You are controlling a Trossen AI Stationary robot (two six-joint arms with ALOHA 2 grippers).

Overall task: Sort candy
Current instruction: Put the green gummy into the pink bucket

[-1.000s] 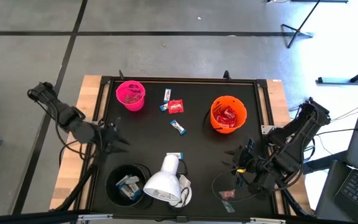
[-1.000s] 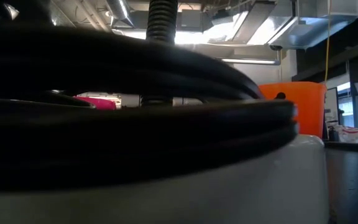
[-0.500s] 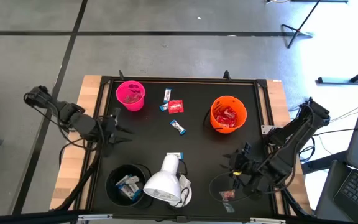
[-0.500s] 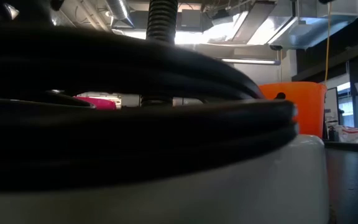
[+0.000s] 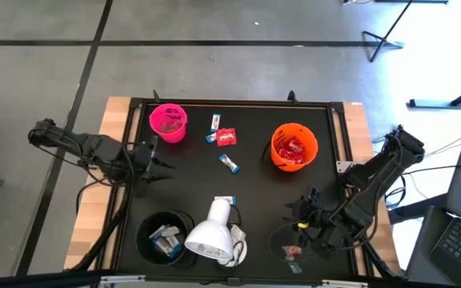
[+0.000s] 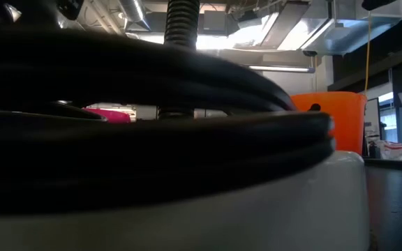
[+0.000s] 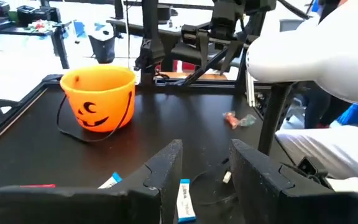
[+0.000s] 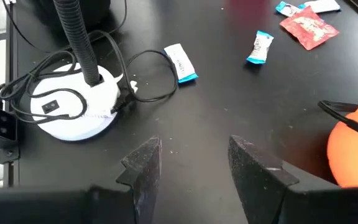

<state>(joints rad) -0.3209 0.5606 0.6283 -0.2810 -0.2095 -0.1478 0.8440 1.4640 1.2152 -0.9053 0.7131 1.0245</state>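
Observation:
Candy lies loose on the black table: a red packet [image 5: 227, 138], a white-and-blue bar [image 5: 215, 122] beside it, another bar [image 5: 230, 163] mid-table, one [image 5: 224, 200] by the lamp, and a pinkish piece [image 5: 293, 251] near the front right edge. My left gripper [image 5: 155, 160] is open at the table's left side and points right; the bar by the lamp lies ahead between its fingers, untouched. My right gripper [image 5: 298, 213] is open near the front right and hovers over bare table [image 8: 194, 165]. The red packet [image 8: 308, 26] and two bars [image 8: 180, 62] lie well ahead of it.
A pink cup [image 5: 168, 122] stands far left, an orange cup [image 5: 294, 147] holding red packets stands right, and a black cup [image 5: 165, 236] holding bars stands near left. A white lamp head [image 5: 210, 234] overhangs the front middle. Its base and cable [image 8: 73, 106] block the low view.
My left gripper has swung a little toward the table's far edge and toward the right, so it now points across the table. My right gripper has crept slightly toward the left. The candy has not moved.

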